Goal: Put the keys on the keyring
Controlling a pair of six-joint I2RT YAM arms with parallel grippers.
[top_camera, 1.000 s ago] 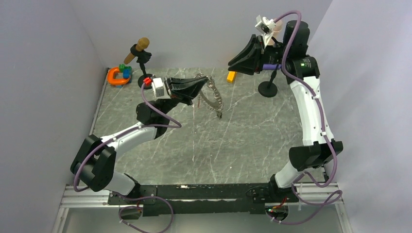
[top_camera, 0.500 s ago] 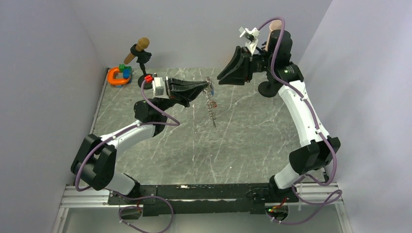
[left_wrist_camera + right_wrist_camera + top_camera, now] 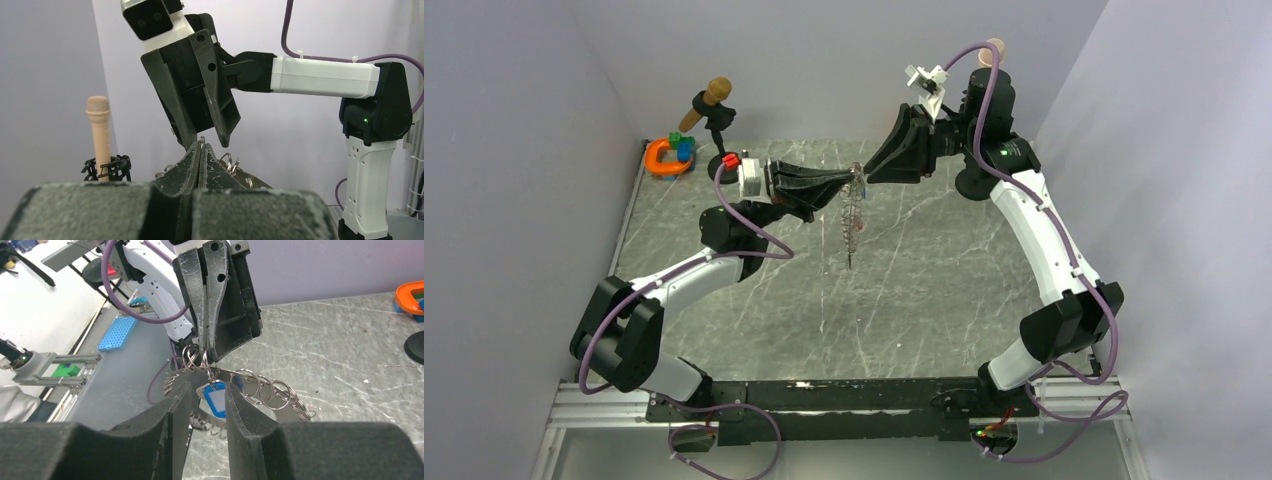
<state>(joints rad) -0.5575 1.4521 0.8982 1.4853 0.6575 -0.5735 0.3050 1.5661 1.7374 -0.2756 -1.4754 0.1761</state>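
My left gripper (image 3: 854, 178) is shut on a small loop of the keyring (image 3: 851, 215) and holds it above the table's far middle, where the grey ring hangs edge-on. In the left wrist view the shut fingers (image 3: 192, 167) pinch the loop, and more loops of the keyring (image 3: 231, 164) show behind. My right gripper (image 3: 870, 176) meets it from the right and is open. In the right wrist view, a blue key (image 3: 216, 401) hangs from the keyring (image 3: 272, 389) between the right gripper's (image 3: 207, 392) spread fingers. A red key also hangs from the keyring.
An orange C-shaped toy (image 3: 664, 156) with coloured blocks sits at the far left corner. A microphone on a black stand (image 3: 714, 105) stands beside it. Another stand's round base (image 3: 974, 184) rests at the far right, behind the right arm.
The right gripper has come left and down to the left gripper's tip and now straddles the blue key. The keyring has swung to hang edge-on. The left gripper stayed shut.
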